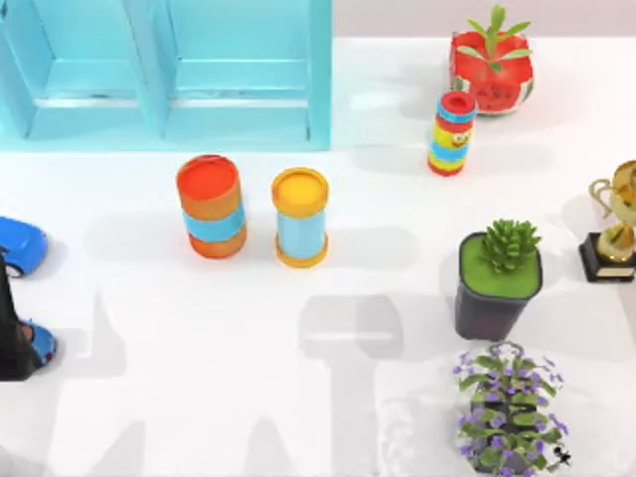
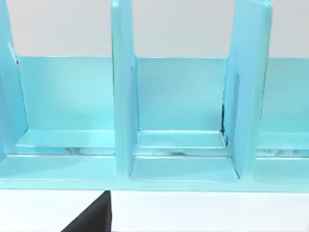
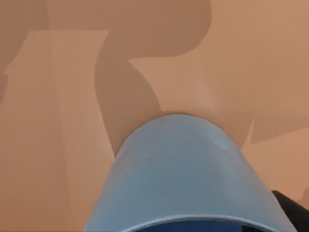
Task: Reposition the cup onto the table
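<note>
Closest to the right wrist camera is the cup. Its blue wall runs from the rim, nearest the lens, to the narrower base farther off. Beyond the base lies a flat surface crossed by shadows; I cannot tell whether the base touches it or hangs just above. A dark edge beside the rim may belong to the right end effector, but I cannot tell whether that end effector grips the cup.

I judge the step in hand to be bringing the cup down onto the desk. To do it well, aim for the broad bare patch in the middle. That patch lies nearer than the orange cylinder and the yellow-lidded cylinder, and well left of the purple plant and the succulent. Keep the cup upright, base first. Lower slowly until the base sits flat, then let go and lift straight away so the rim is not dragged.

As for pose, the right wrist seems to point along the cup's axis toward the surface, which suits a straight descent. The left arm stands parked at the desk's left edge, near a toy car. Its wrist faces the shelf at the far side, and I cannot tell its end effector's state.
</note>
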